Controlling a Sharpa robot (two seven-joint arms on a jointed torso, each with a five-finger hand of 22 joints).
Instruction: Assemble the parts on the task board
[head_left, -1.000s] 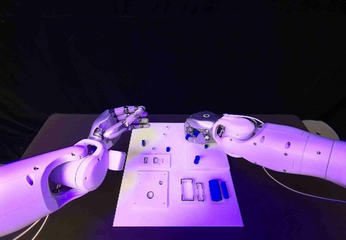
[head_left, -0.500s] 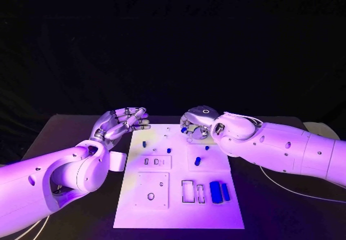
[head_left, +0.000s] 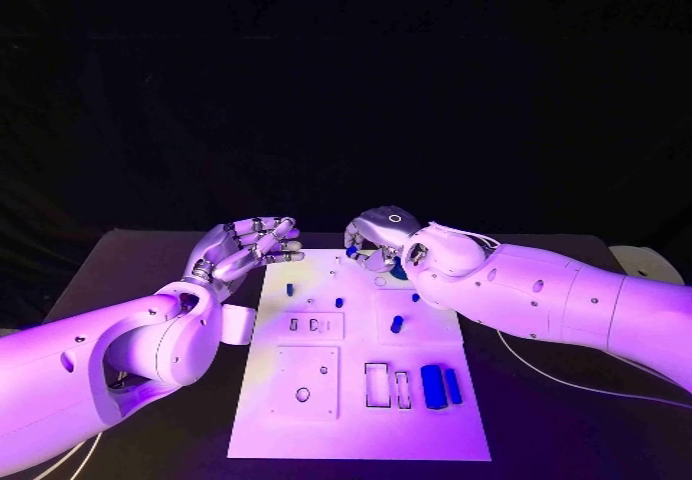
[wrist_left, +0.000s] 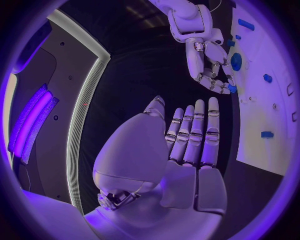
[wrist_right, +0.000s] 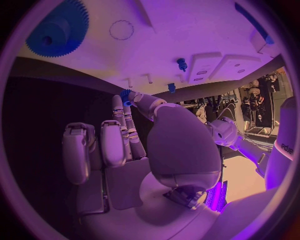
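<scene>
One small blue part (wrist_right: 125, 97) pinched by right robot hand (head_left: 378, 240) | left robot hand (head_left: 245, 245) spread, holding nothing

A black tabletop (head_left: 144, 260) fills the lower frame, with the white board (head_left: 361, 420) lying at its centre.

My task board (head_left: 361, 400) is a white plate lying flat in the middle of the table, cut with rectangular and round recesses. Small blue parts (head_left: 397, 323) stand on its middle, and two longer blue bars (head_left: 433, 384) lie side by side near its right edge. A blue gear (wrist_right: 57, 26) rests flat at its far end.
</scene>
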